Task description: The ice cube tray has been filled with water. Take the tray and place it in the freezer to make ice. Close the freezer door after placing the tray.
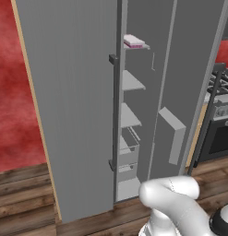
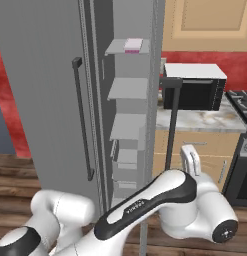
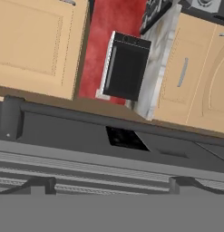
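tray: the ice cube tray (image 1: 133,42) lies flat on the top shelf (image 2: 126,48) inside the freezer (image 1: 134,115), so placing looks done to me.

end effector: my end effector (image 3: 111,188) is released, fingers spread wide, holding nothing; it looks along the open freezer door, the one with the black dispenser panel (image 3: 126,138), and that door's dark bar handle (image 3: 109,120) runs across my view just ahead of the tips.

door to close: the freezer door (image 1: 69,101) stands swung open on the right side of the compartment, its long vertical handle (image 1: 114,110) running top to bottom near the free edge.

direction: I judge the freezer door lies close by my end effector, on the right side of the open compartment; I am already at its outer face to push it.

long axis: door and handle upright; tray's long side runs along the shelf.

edges and room: the gap between the two doors is narrow. The microwave (image 2: 194,86) on the tabletop (image 2: 195,120) and the stove (image 1: 221,115) sit to my right, well clear of the swing.
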Tool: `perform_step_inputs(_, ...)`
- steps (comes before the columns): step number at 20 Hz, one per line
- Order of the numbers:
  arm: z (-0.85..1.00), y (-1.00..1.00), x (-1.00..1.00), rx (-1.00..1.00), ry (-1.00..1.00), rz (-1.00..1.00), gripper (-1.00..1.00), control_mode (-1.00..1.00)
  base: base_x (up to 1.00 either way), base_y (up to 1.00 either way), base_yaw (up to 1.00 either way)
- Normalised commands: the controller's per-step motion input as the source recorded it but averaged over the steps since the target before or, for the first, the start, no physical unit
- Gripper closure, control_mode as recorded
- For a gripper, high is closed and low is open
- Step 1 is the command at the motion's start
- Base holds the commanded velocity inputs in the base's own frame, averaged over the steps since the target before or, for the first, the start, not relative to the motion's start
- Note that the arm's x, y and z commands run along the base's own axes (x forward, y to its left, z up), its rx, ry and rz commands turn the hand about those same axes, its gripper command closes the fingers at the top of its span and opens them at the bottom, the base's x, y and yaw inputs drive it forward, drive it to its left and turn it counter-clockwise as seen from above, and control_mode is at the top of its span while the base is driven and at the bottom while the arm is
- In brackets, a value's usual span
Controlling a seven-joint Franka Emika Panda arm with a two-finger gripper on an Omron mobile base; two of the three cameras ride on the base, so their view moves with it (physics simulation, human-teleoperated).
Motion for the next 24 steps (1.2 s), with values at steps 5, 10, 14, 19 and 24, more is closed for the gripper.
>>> perform_step_inputs(5, -0.19, -0.32, 0.29, 0.04, 0.06, 0.15, -1.0, -1.0, 0.0, 0.0, 0.0)
perform_step_inputs(10, -0.2, -0.12, 0.28, 0.02, 0.05, 0.17, -1.0, -1.0, 0.0, 0.0, 0.0)
perform_step_inputs(14, -0.24, 0.0, 0.52, 0.01, 0.09, 0.13, -1.0, -1.0, 0.0, 0.0, 0.0)
perform_step_inputs(19, -0.27, 0.0, 0.55, 0.01, 0.05, 0.1, -1.0, -1.0, 0.0, 0.0, 0.0)
perform_step_inputs(24, -0.25, 0.01, 0.5, 0.0, 0.05, 0.03, -1.0, -1.0, 0.0, 0.0, 0.0)
